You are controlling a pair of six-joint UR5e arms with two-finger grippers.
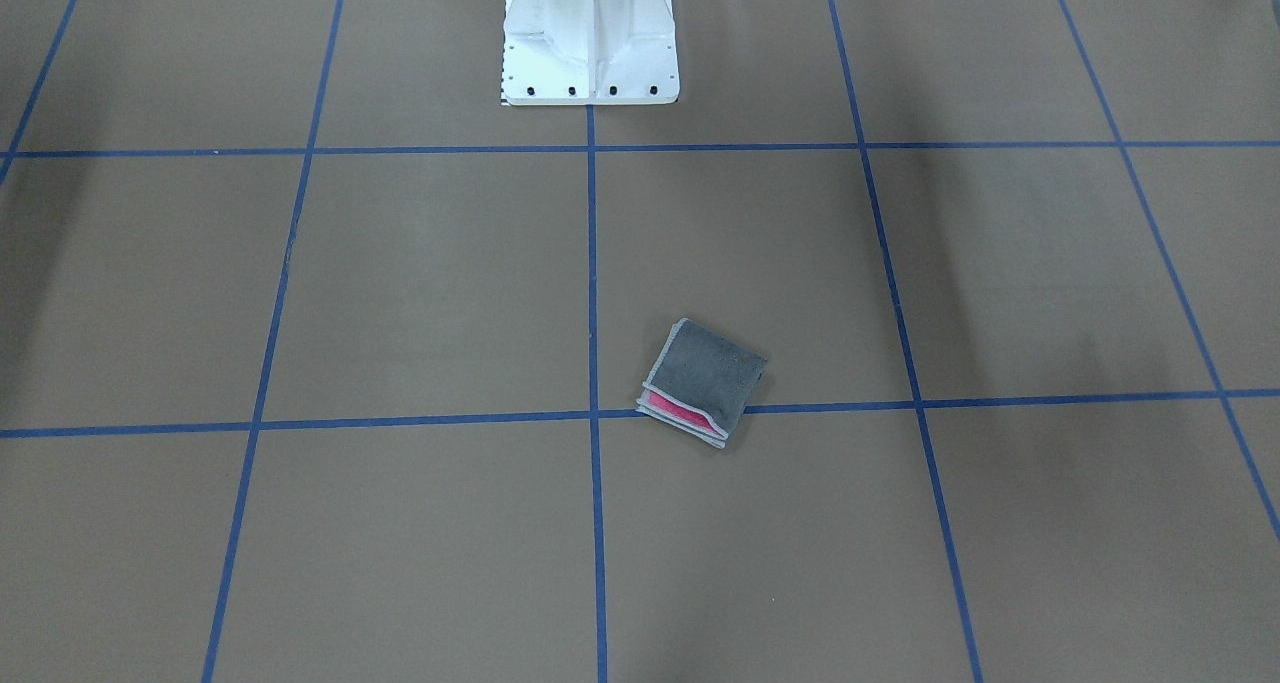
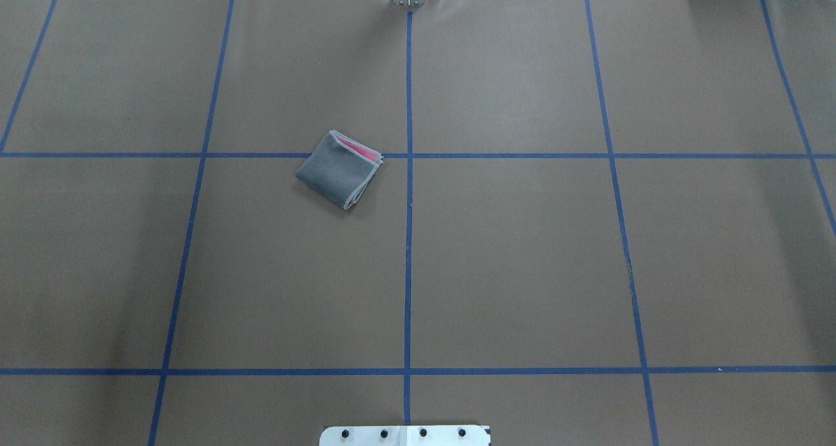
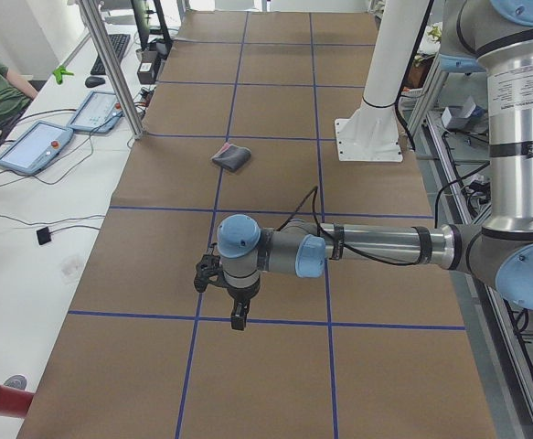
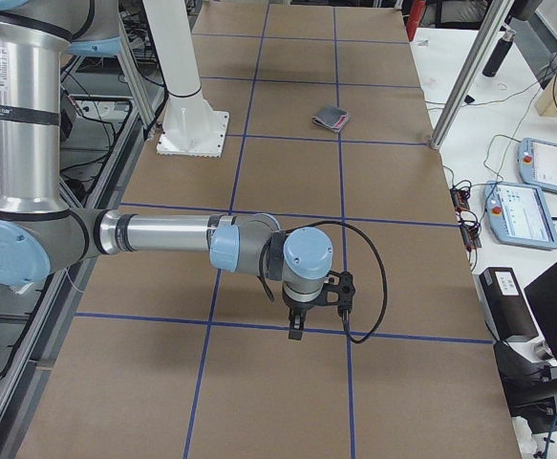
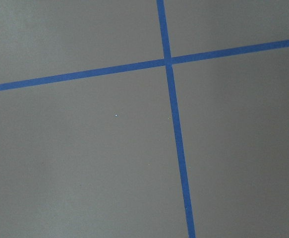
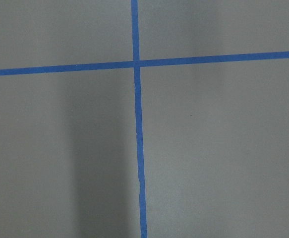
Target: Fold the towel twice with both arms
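Though both arms are out over the brown paper-covered table (image 2: 522, 270), neither is anywhere near the small terry towel (image 2: 339, 170). It lies folded into a compact square packet, dark grey outside, with a sliver of pink and light grey stitched edging showing at its open edges. Seen from the white bolted pedestal (image 1: 590, 43), the towel sits out in front and a little to the robot's left, lying across one of the blue tape lines (image 1: 400, 421).

Well off to the pedestal's left, the silver-grey left arm (image 3: 376, 247) with light blue joint caps reaches level above the table. Its black two-finger left gripper (image 3: 237, 322) points down. I cannot tell how its fingers stand.

Well off to the pedestal's right, the matching right arm (image 4: 163, 234) reaches out the same way. The black right gripper (image 4: 295, 331) hangs downward, and I cannot tell its finger state either.
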